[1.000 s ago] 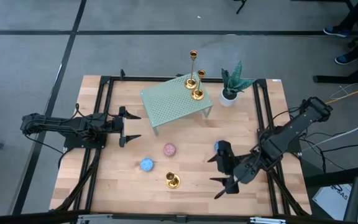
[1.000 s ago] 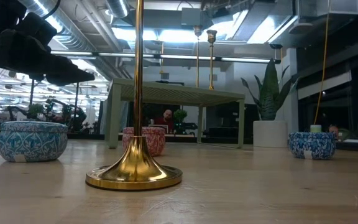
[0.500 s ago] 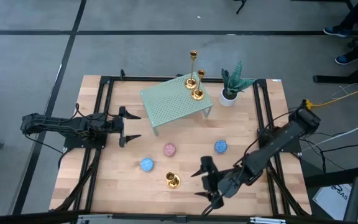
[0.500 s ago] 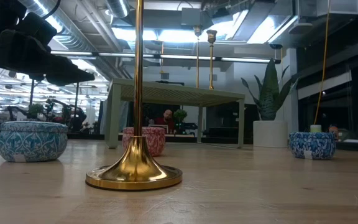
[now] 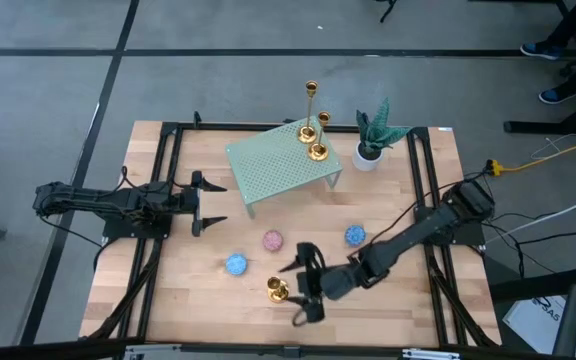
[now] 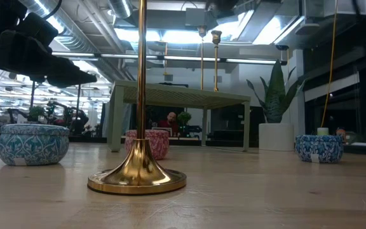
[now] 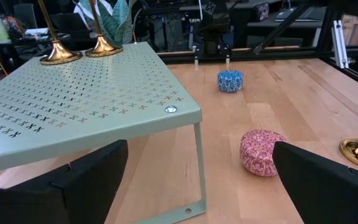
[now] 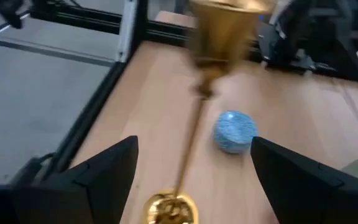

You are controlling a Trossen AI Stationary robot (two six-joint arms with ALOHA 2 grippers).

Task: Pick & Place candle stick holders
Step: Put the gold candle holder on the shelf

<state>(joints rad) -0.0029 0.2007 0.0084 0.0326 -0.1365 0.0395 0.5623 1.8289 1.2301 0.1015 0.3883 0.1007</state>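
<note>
Gold, sage green and a couple of pops of blue and pink on pale wood

The candle stick holders (image 5: 278,290) are all shiny gold. The perforated shelf (image 5: 278,160) is pale sage green, punched with a tiny cross pattern. By the shelf there's a pink speckled tin (image 5: 272,240) and two blue ones with a white swirly print (image 5: 236,264). The plant (image 5: 376,130) is striped green in a white pot, and the table (image 5: 408,200) is light blond wood with a black frame.

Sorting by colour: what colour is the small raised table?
Pale green table, with cross-shaped holes; left wrist view.
</note>
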